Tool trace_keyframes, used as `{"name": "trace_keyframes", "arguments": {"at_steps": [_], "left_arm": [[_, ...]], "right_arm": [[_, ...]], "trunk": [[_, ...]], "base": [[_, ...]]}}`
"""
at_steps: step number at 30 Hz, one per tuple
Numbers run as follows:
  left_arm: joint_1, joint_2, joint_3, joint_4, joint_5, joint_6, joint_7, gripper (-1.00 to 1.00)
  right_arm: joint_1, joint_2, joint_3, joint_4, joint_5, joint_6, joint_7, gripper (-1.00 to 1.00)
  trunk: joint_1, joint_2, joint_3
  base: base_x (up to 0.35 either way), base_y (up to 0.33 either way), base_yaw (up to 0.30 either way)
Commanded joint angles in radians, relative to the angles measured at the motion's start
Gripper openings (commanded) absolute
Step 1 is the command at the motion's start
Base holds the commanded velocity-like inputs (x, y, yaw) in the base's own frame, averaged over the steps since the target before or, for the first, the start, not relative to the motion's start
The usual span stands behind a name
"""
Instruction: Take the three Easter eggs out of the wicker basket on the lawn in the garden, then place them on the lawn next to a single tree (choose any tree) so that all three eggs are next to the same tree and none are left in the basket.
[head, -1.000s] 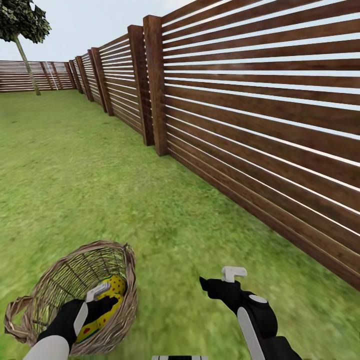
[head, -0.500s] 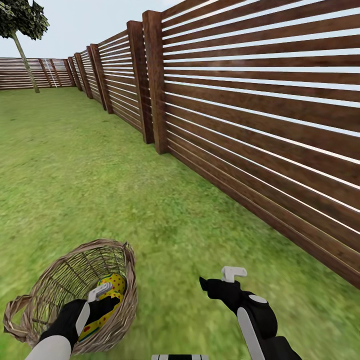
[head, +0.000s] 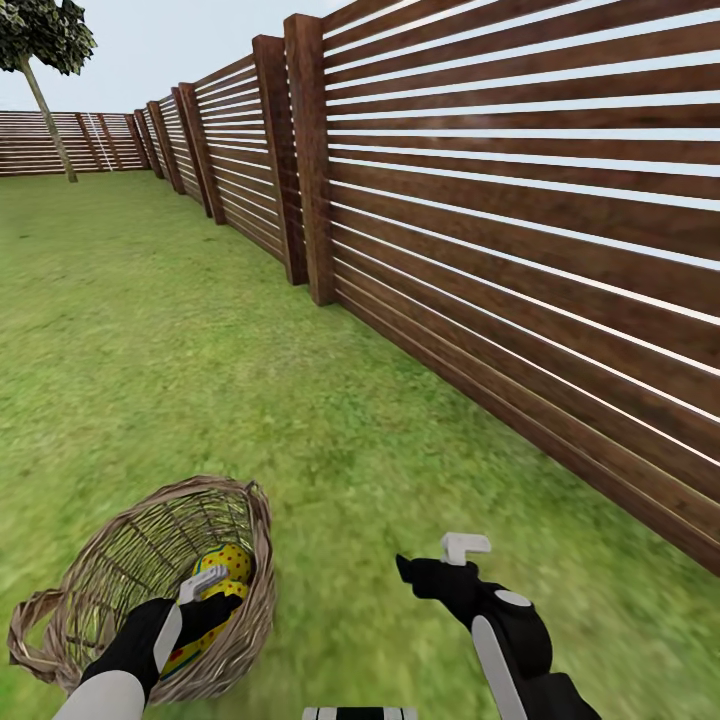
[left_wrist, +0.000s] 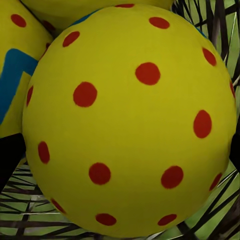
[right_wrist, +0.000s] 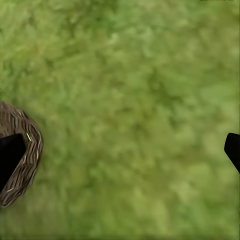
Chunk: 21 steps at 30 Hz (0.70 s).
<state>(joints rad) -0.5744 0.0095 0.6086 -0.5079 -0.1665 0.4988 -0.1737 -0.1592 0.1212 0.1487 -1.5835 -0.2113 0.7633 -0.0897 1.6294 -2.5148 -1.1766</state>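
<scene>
left gripper (head: 205, 590): inside wicker basket (head: 110, 570), jaws around Easter egg (left_wrist: 130, 120) | right gripper (head: 430, 562): jaws spread, empty, over lawn (head: 200, 350)

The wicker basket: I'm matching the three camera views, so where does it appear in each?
Head view: wicker basket at lower left, left gripper inside.
Left wrist view: its weave behind a spotted egg.
Right wrist view: rim at left edge.
Shared landmark: the lawn.

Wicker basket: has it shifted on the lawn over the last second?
No. The wicker basket sits in the same spot relative to the fence; only slight camera drift.
</scene>
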Motion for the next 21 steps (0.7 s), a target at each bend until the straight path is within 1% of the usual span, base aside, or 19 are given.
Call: {"name": "trace_keyframes", "arguments": {"at_steps": [1,2,3,21], "left_arm": [[-0.001,-0.001,0.008,-0.001,-0.010,0.005,-0.009,1.00],[-0.001,-0.001,0.008,-0.001,-0.010,0.004,-0.009,1.00],[-0.001,0.000,0.008,-0.001,-0.010,0.004,-0.008,-1.00],[-0.001,0.000,0.008,-0.001,-0.010,0.004,-0.007,-1.00]], "right_arm": [[-0.001,0.000,0.002,-0.001,-0.010,0.004,-0.010,1.00],[-0.001,0.000,0.004,-0.001,-0.010,0.004,-0.010,1.00],[-0.001,0.000,0.005,-0.001,-0.010,0.004,-0.010,1.00],[-0.001,0.000,0.007,-0.001,-0.010,0.004,-0.010,1.00]], "trunk": [[0.000,0.000,-0.001],[0.000,0.000,-0.001],[0.000,0.000,-0.001],[0.000,0.000,-0.001]], "base": [[0.000,0.000,0.000],[0.000,0.000,0.000],[0.000,0.000,0.000],[0.000,0.000,0.000]]}}
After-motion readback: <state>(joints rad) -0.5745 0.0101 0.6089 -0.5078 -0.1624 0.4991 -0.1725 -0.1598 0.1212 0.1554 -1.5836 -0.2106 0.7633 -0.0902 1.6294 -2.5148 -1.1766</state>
